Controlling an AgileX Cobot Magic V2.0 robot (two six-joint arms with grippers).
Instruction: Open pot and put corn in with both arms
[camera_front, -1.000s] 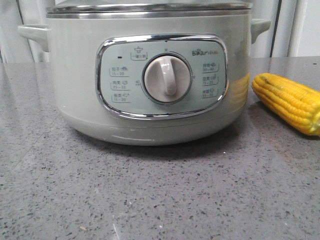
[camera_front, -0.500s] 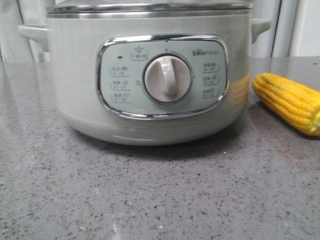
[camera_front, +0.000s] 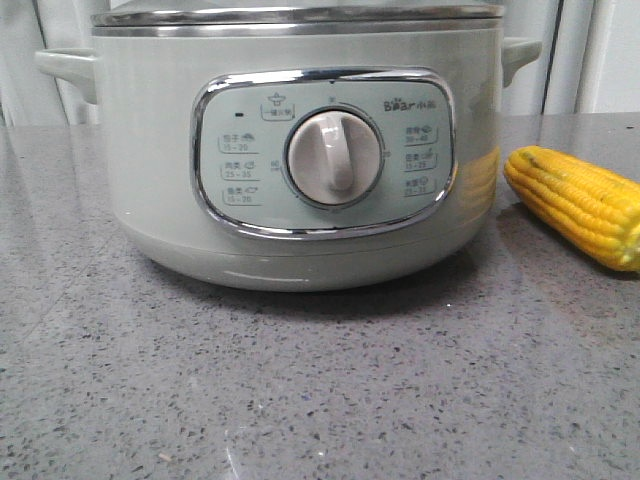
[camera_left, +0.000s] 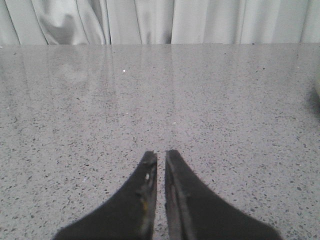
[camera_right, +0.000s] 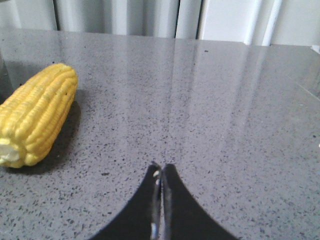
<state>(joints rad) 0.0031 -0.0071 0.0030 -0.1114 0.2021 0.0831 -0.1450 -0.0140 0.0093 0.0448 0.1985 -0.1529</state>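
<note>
Grey speckled countertop (camera_front: 320, 400) seen across lower frame in front view, surface glossy, faint reflections shown. Pale curtain (camera_left: 160, 22) seen along upper edge, hung in folds behind counter.

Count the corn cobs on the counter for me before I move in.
1. The corn lies on the grey countertop just right of the pot, apart from it; the right wrist view shows the same cob. Behind the pot is hidden.

Glossy pale pot (camera_front: 160, 150) with chrome-trimmed panel (camera_front: 322, 152); polished speckled stone table (camera_front: 300, 380); bumpy, waxy corn (camera_front: 580, 205).
</note>
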